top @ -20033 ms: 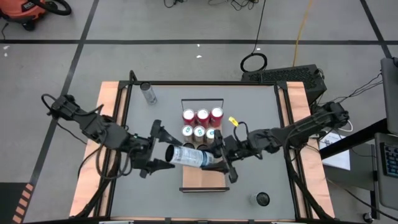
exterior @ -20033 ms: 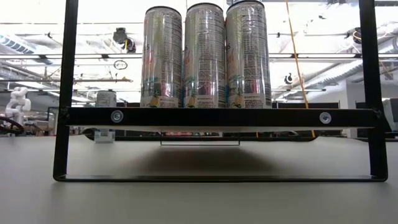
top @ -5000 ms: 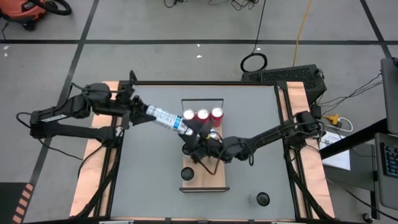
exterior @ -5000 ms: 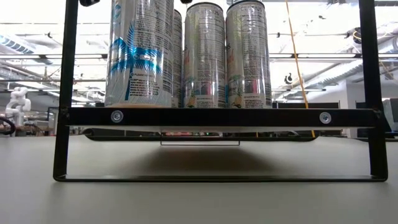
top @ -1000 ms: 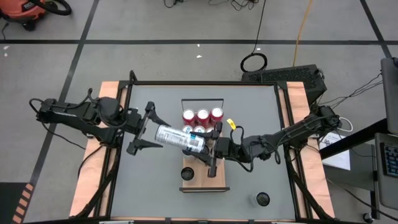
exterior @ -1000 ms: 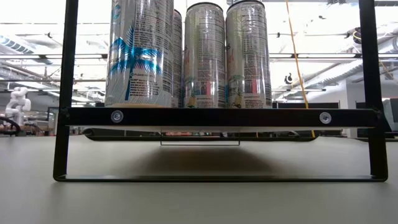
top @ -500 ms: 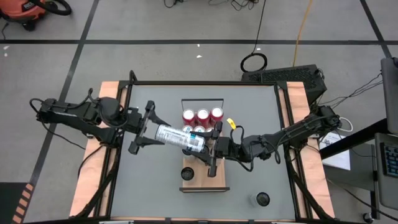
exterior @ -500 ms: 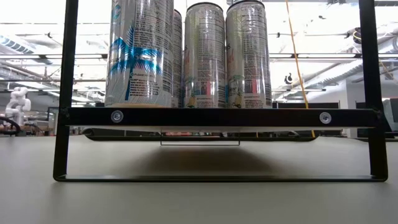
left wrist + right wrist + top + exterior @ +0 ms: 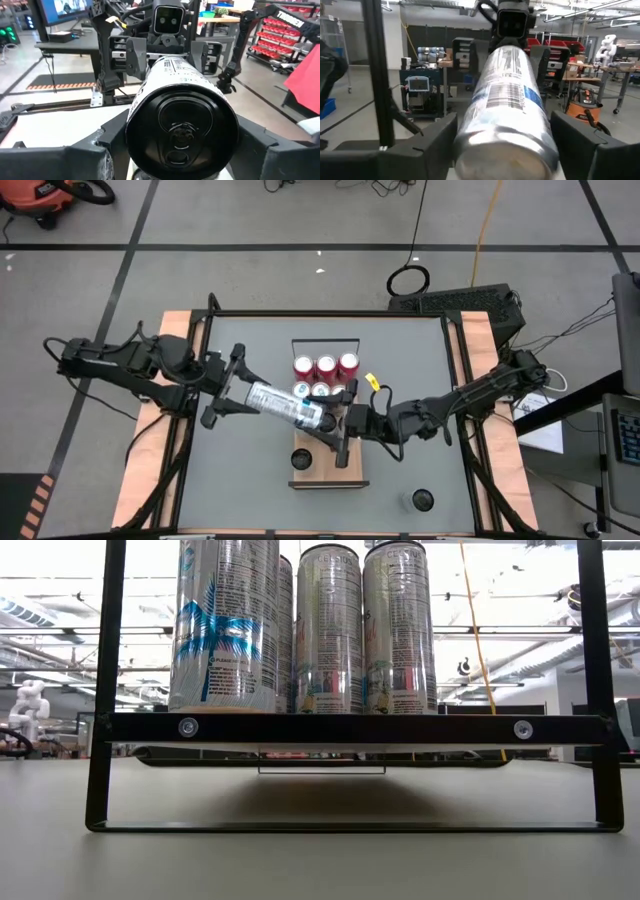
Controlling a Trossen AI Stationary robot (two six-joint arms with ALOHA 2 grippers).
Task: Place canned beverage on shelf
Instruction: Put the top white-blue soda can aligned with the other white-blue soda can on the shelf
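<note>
Both arms meet over the middle of the grey table [image 9: 250,470]. A tall white aluminium can with blue lettering [image 9: 285,406] hangs on its side in mid-air, slanting between the two grippers. It sits over the near-left part of the long light-wood shelf with dark edging [image 9: 345,472], not resting on the board.

The left gripper [image 9: 226,386] reaches in from the left side of the table. In the left wrist view, the pull-tab top of the can [image 9: 180,135] faces the camera, with a dark finger [image 9: 95,155] on each side. The right gripper [image 9: 343,423] comes in from the opposite side. Its wrist view shows the bare base of the can [image 9: 507,115] bracketed by its own fingers [image 9: 580,145].

Each pair of fingers flanks one end closely. Whether either pair is pressing on the metal, and which one carries the can, I cannot tell.

Three red cans [image 9: 325,365] stand upright on the shelf by the wire-rail end, with a row of pale-topped cans [image 9: 318,390] just in front. A dark-topped can [image 9: 302,458] stands alone nearer the open end. From table height, a silver can with blue palm print [image 9: 225,625] stands front left on the black-framed shelf [image 9: 350,727].
</note>
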